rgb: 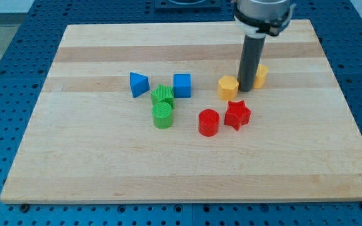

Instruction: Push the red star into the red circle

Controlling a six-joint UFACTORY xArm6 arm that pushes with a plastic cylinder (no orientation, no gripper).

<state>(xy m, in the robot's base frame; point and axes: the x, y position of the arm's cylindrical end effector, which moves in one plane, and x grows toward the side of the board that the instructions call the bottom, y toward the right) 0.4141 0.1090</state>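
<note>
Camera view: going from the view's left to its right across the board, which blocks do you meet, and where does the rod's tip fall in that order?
Blue triangle → green star → blue cube → red circle → yellow block → red star → my tip → second yellow block.

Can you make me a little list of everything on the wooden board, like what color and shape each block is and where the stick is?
board: wooden table top
my tip: between two yellow blocks
yellow blocks: one to the view's left of the tip, one to its right, partly hidden
red star: just right of red circle, a small gap between
green blocks: star above circle
blue blocks: triangle, cube
</note>
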